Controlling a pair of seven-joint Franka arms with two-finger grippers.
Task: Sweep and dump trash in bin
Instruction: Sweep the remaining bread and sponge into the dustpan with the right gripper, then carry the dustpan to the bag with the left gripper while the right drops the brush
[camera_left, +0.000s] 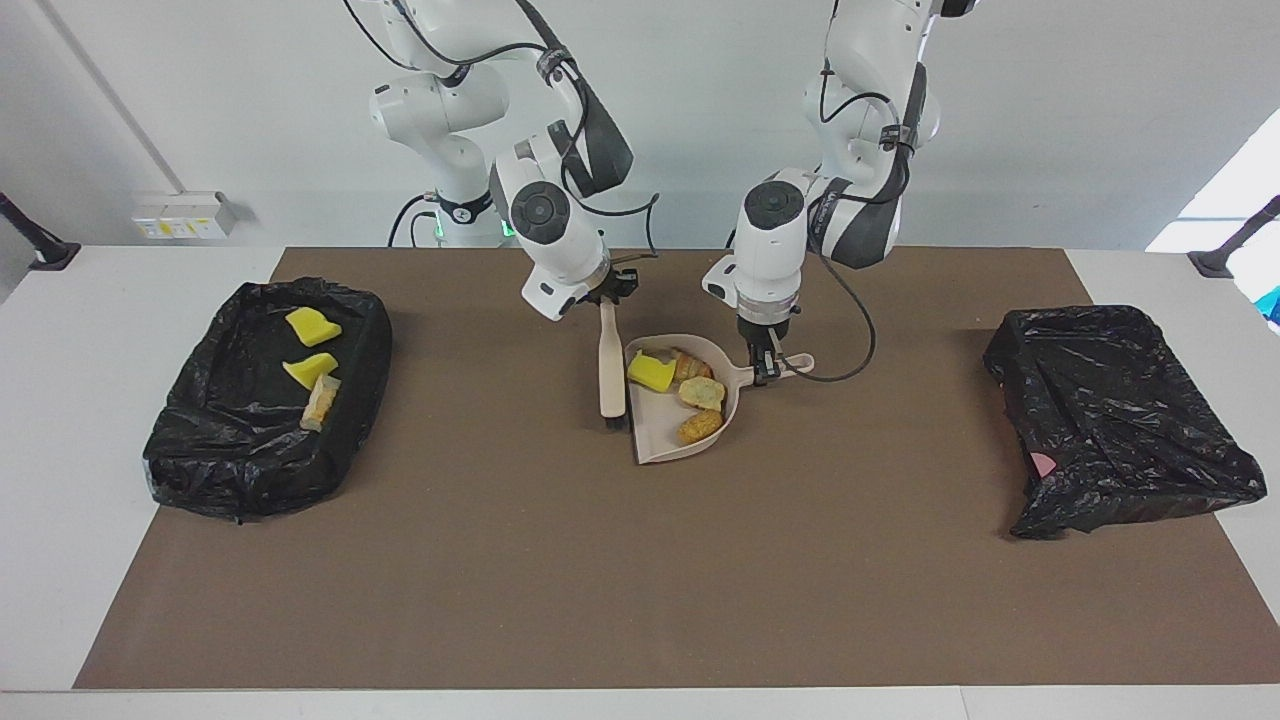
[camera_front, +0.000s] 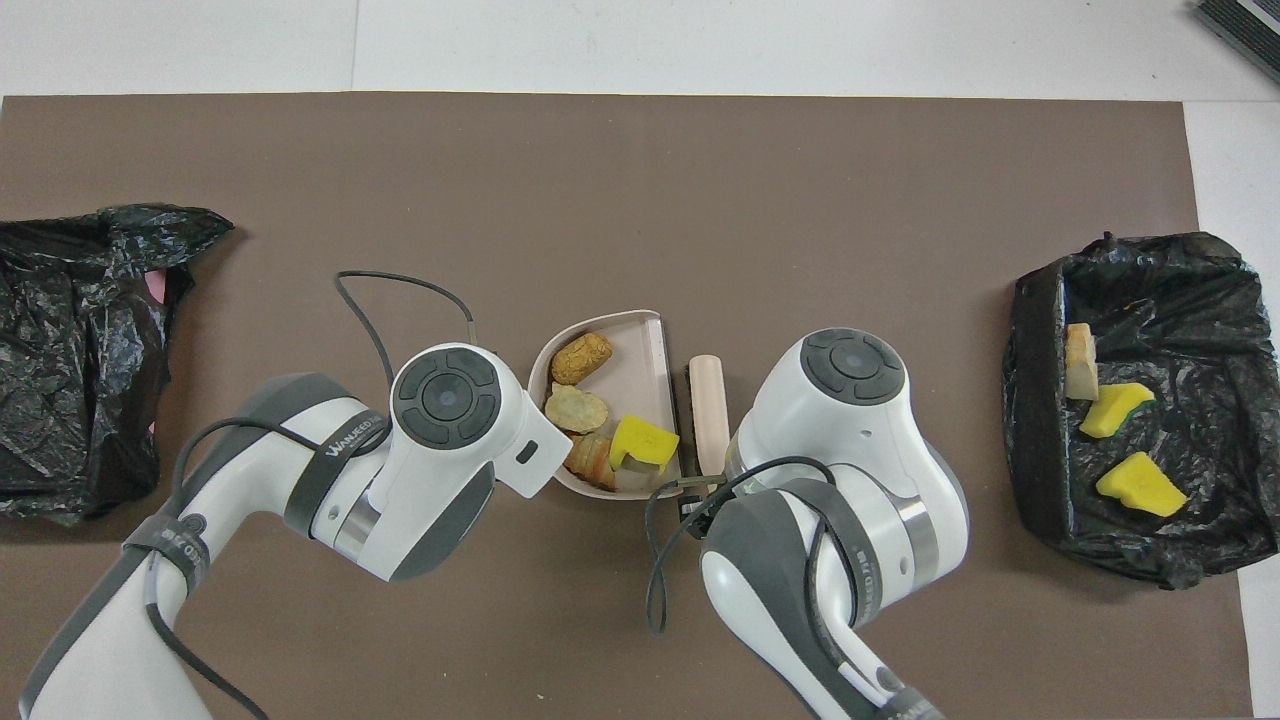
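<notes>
The beige dustpan (camera_left: 660, 442) lies on the brown mat in the middle of the table. It holds a yellow foam chunk (camera_left: 650, 372) and three tan bread lumps (camera_left: 702, 393). My left gripper (camera_left: 765, 372) is shut on the dustpan's handle (camera_left: 795, 365). My right gripper (camera_left: 608, 295) is shut on the brush (camera_left: 610, 365), whose bristles stand against the dustpan's open edge. In the overhead view the dustpan (camera_front: 640, 350), the foam chunk (camera_front: 643, 443) and the brush (camera_front: 708, 405) show between the two wrists, which hide both grippers.
A black-lined bin (camera_left: 200, 440) at the right arm's end of the table holds two yellow chunks (camera_left: 312, 326) and a bread piece (camera_left: 322, 402). It also shows in the overhead view (camera_front: 1040, 400). A second black-bagged bin (camera_left: 1115, 420) stands at the left arm's end.
</notes>
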